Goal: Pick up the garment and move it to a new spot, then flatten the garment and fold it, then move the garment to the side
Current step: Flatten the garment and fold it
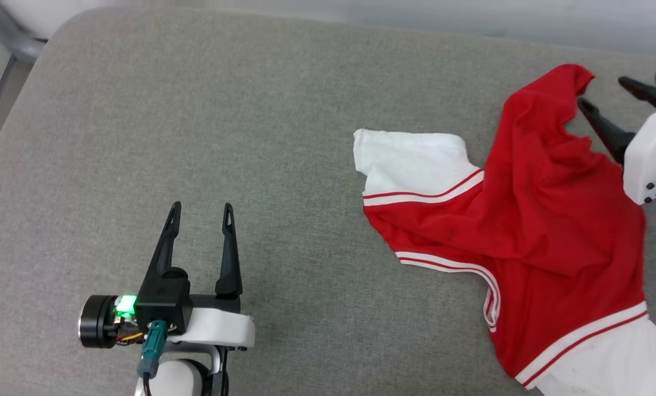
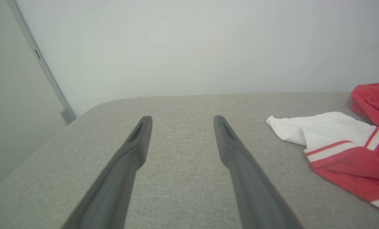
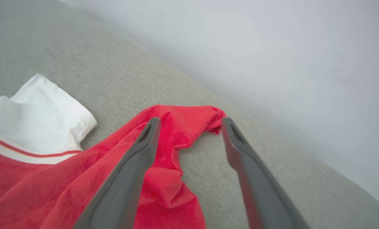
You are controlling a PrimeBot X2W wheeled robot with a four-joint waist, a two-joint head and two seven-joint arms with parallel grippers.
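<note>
We saw the garment (image 1: 531, 220) lying crumpled on the grey cushion (image 1: 196, 110) at the right of the head view. Its red body was bunched, with one white sleeve (image 1: 410, 159) spread flat toward the frame's middle and the other sleeve (image 1: 619, 357) at the lower right corner. Our right gripper (image 1: 601, 91) was at the upper right edge, its jaws spread wide and pinching nothing. In the right wrist view a raised red corner (image 3: 189, 127) of the shirt stood between the two fingers near their tips, and we could not tell whether either finger touched it. Our left gripper (image 1: 201, 205) was at the lower left, well apart from the garment, jaws spread and empty over bare cushion, fingers pointing up the frame
</note>
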